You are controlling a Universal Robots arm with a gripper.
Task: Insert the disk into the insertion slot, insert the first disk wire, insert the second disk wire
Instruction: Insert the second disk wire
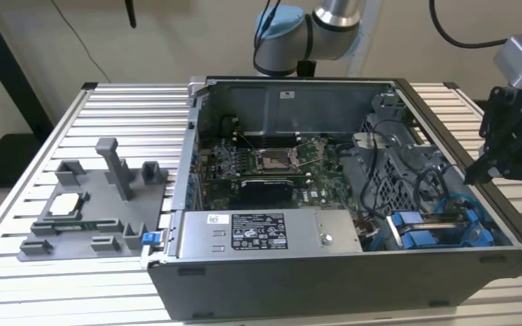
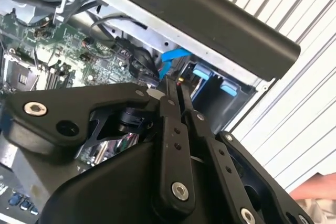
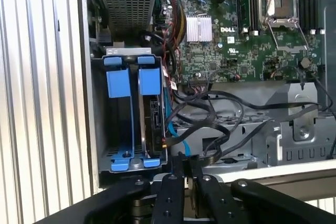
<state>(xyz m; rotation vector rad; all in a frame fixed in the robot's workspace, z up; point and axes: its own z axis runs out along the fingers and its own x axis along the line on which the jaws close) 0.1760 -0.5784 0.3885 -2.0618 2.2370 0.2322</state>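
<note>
Fingers of the hand lie pressed together with nothing between them; in the exterior view the hand hangs over the wall of the open computer case on the exterior view's right. Just past the fingertips in the first wrist view, black cables and a blue cable loop loosely beside the insertion slot. The slot sits in a corner of the case and has two blue rails running side by side. A dark drive end stands on edge in the compartment nearer the cables, and I cannot tell whether it is the disk. Beyond the slot are the grey power-supply box and the green motherboard. The case rests on a slatted tabltop, with a grey fixture right beside it.
</note>
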